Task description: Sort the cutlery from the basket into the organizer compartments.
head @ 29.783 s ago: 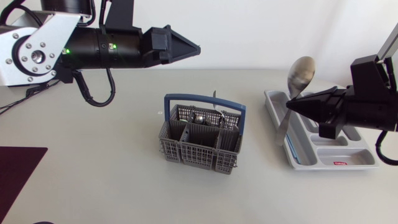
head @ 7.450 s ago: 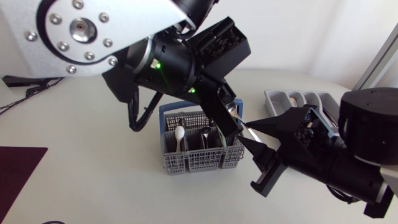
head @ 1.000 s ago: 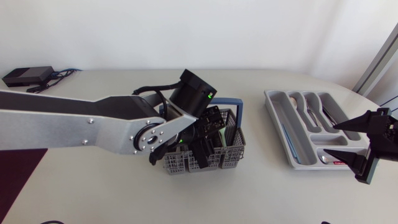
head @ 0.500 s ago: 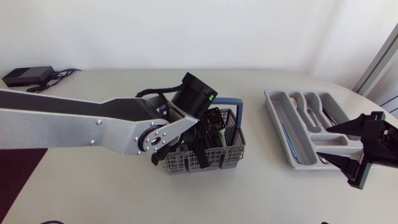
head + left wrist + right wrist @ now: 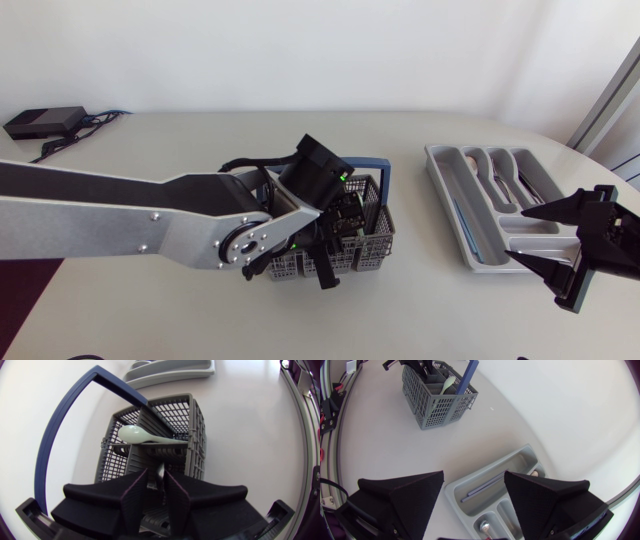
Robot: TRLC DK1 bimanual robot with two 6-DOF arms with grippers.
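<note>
The grey cutlery basket (image 5: pixel 372 246) with a blue handle (image 5: pixel 377 166) stands mid-table. My left gripper (image 5: pixel 335 234) points down into it. In the left wrist view its fingers (image 5: pixel 156 478) stand close together with a metal piece of cutlery between them, not yet gripped. A white spoon (image 5: pixel 145 436) lies across the basket's compartments ahead of the gripper. The grey organizer (image 5: pixel 472 238) sits at the right, with spoons (image 5: pixel 500 180) in its far compartments and a pair of thin blue sticks in the long one. My right gripper (image 5: pixel 518 235) hovers open and empty over the organizer's near end (image 5: pixel 485 510).
A black box with a cable (image 5: pixel 40 122) lies at the table's back left. A dark red mat (image 5: pixel 20 290) lies at the left edge. Bare tabletop separates the basket (image 5: pixel 437 400) from the organizer.
My left gripper's fingers have drawn nearer together around a metal piece of cutlery inside the basket. My right gripper has shifted a little leftward and nearer, staying open.
</note>
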